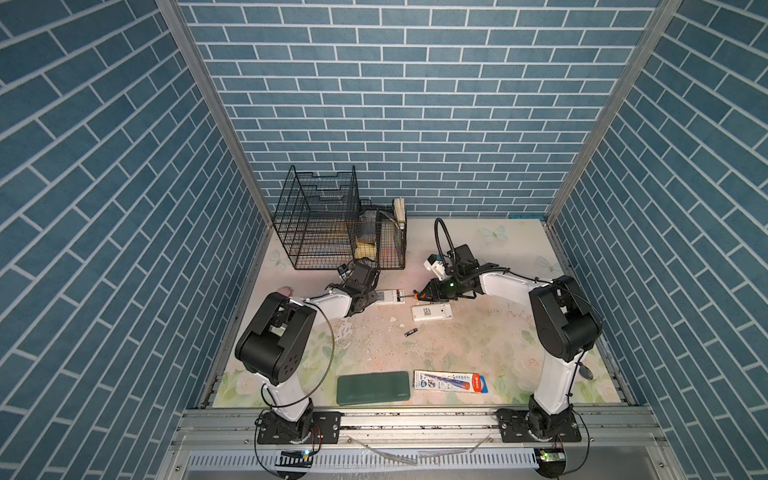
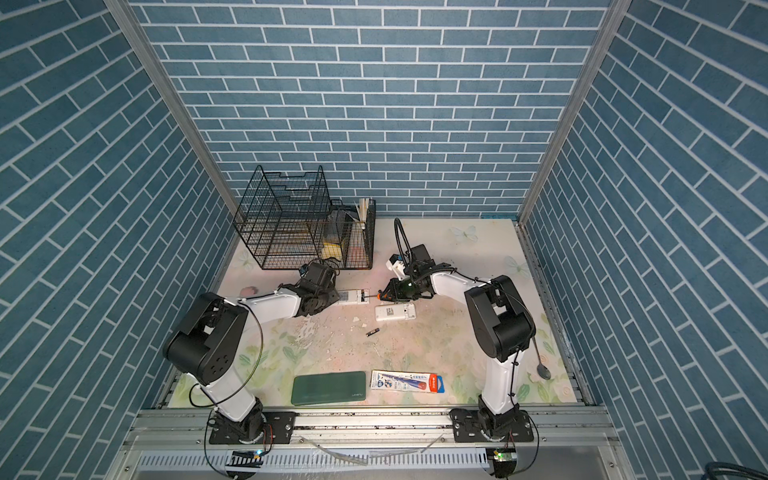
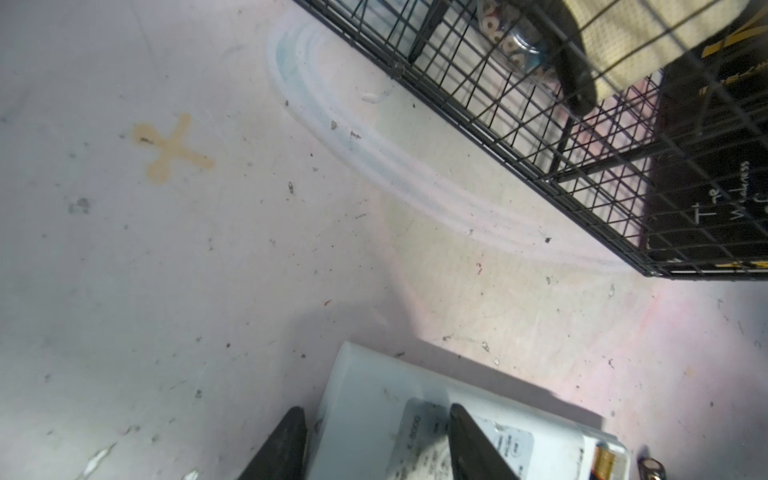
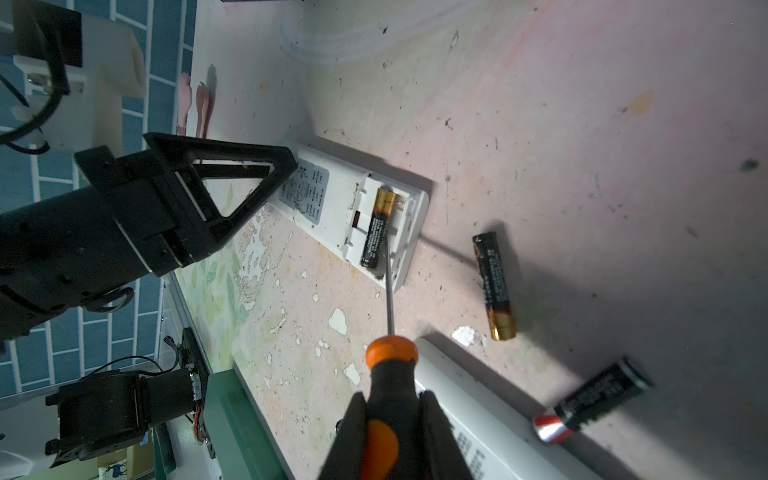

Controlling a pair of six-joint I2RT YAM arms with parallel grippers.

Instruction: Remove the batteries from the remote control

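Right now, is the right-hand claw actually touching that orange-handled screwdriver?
Touching. The right wrist view shows the fingers of the right gripper pressed against both sides of the handle of the screwdriver, with no gap between them.

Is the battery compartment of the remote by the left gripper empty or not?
Not empty: the remote lies open and one battery sits inside, the screwdriver tip beside it.

Floral table (image 1: 490, 349): remotes (image 1: 432, 312), batteries (image 4: 494, 286), case (image 1: 373, 387)
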